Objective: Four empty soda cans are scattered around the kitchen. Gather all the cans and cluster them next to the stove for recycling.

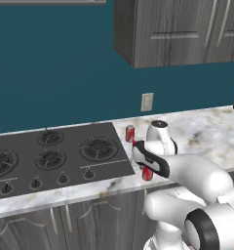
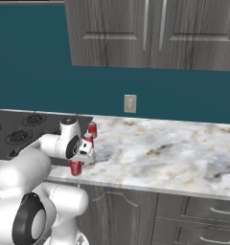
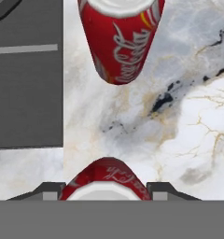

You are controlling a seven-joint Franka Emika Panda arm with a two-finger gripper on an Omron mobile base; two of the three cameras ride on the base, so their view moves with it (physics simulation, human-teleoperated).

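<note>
The dark grey stove point(image 1: 50, 156) lies in the counter at the left. One red soda can point(image 1: 130, 133) stands on the marble just right of the stove's back corner. A second can point(image 1: 135, 144) stands a little nearer, partly behind my arm; in the hand view this can point(image 3: 121, 37) is at the top, beside the stove's edge point(image 3: 25, 93). My gripper point(image 1: 147, 170) points down by the stove's front right corner, shut on a third can point(image 3: 104, 179) that sits between the fingertips point(image 3: 48, 190). From the right base view the held can point(image 2: 75, 167) hangs low over the counter's front edge.
Marble counter point(image 2: 174, 148) stretches wide to the right of the cans. A wall outlet point(image 1: 146, 102) sits on the teal wall behind. Grey upper cabinets point(image 1: 182, 29) hang overhead, well above my arm. Drawers and doors point(image 2: 136, 215) lie below the counter.
</note>
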